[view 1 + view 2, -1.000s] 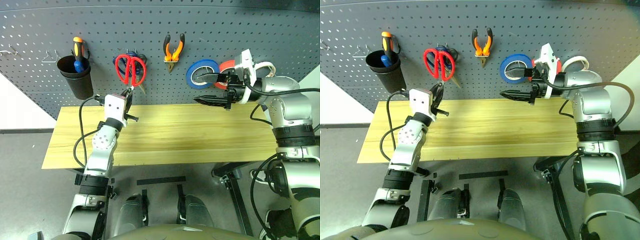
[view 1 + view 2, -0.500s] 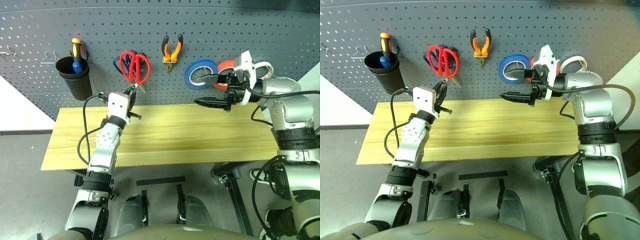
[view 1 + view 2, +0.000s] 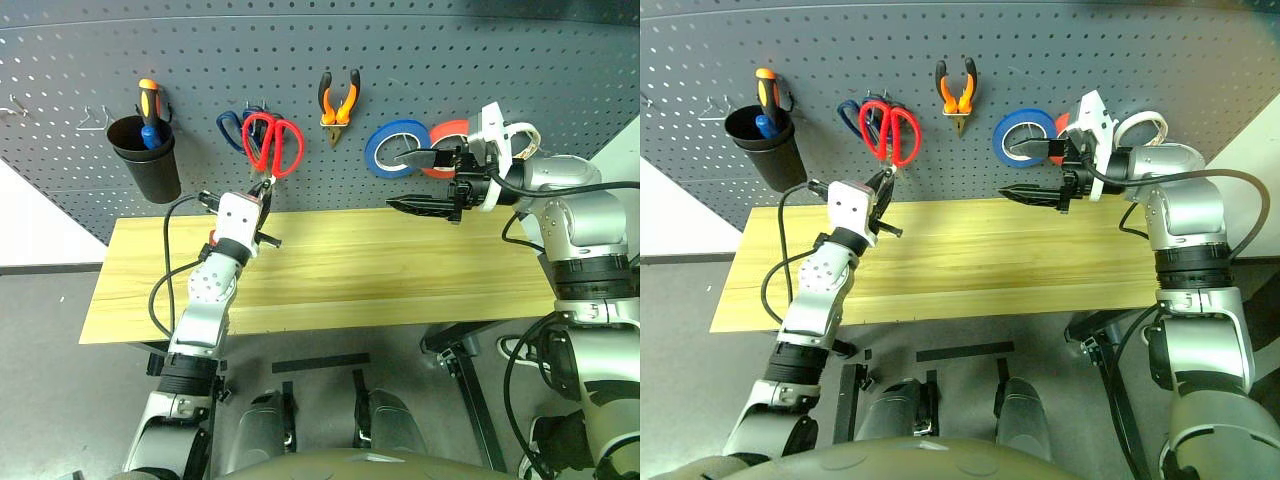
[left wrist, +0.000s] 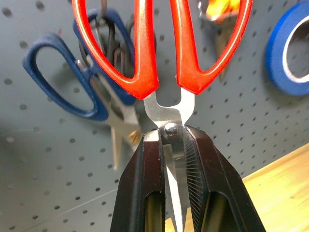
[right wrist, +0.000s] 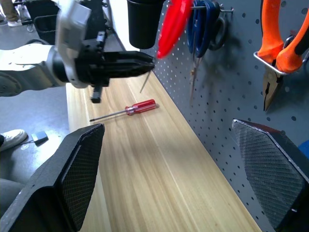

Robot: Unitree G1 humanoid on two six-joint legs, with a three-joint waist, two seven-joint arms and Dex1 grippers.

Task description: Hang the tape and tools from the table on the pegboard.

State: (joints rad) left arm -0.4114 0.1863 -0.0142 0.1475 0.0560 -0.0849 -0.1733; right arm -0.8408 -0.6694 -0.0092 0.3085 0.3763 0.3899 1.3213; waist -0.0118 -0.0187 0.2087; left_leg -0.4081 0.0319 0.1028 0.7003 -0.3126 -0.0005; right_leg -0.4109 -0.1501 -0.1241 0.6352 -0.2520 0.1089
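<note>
Left gripper (image 4: 173, 145) clamps red-handled scissors (image 3: 272, 145) by the blades against pegboard (image 3: 420, 50); right gripper (image 3: 418, 180) gapes wide, holding nothing.

My black fingers (image 4: 145, 193) pinch red-handled scissors (image 3: 272, 145) beside blue-handled scissors (image 4: 63, 77). The dark grey pegboard (image 3: 300, 60) has a dotted hole grid. Orange-and-black pliers (image 3: 339, 97), blue tape (image 3: 397, 149), black cup (image 3: 147, 157), light yellow table (image 3: 380, 270), red screwdriver (image 5: 140, 107).

Workshop / robot test bench. Dark grey pegboard (image 3: 420, 60) with wire hooks carries scissors, pliers (image 3: 338, 97), tape rolls, and a black cup (image 3: 146, 160) holding a screwdriver. Plain plank table (image 3: 400, 270) on black metal legs, grey floor, cables trailing underneath.
</note>
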